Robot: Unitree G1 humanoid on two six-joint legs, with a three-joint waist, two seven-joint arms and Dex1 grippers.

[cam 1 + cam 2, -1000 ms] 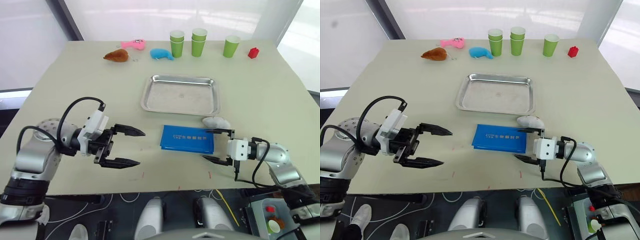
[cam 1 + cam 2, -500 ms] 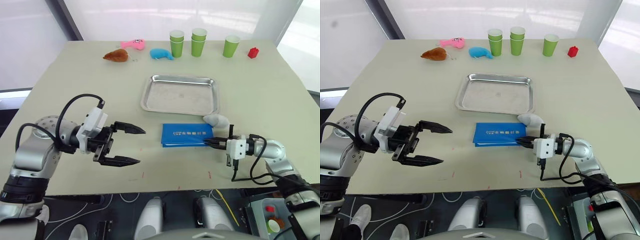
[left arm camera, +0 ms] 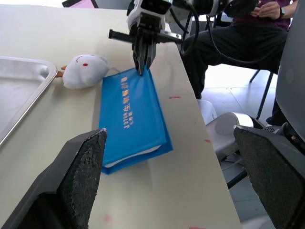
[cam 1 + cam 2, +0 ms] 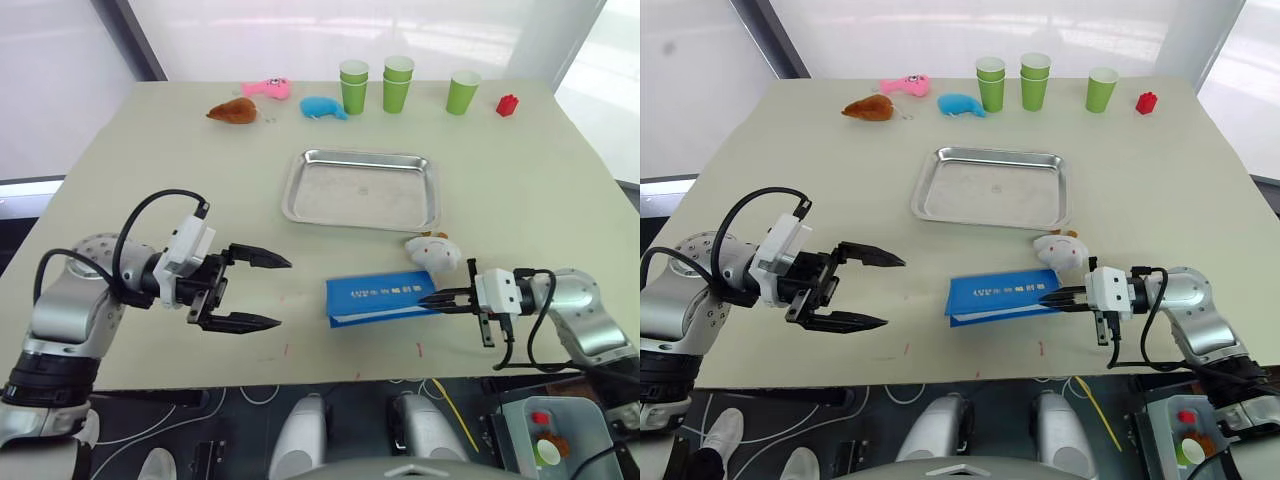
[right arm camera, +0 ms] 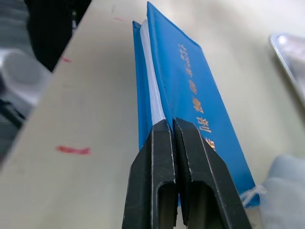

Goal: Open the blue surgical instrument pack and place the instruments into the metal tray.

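We see the pack (image 4: 383, 296) straight ahead of our right gripper (image 4: 437, 298), fingers pinched on its cover edge, forearm level along the table (image 4: 150, 160). Left gripper (image 4: 265, 292) spread wide, empty, well left of the pack. Tray (image 4: 362, 189) beyond it.

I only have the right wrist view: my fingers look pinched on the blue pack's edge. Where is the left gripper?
Observer: The left gripper hangs open above the table, to the left of the blue surgical instrument pack and apart from it.
Operator: Anything in the metal tray?
Observer: The metal tray holds nothing; it lies beyond the pack.
Operator: What is the pale thing by my gripper?
Observer: A white plush toy, beside the pack's far corner, near the right gripper.
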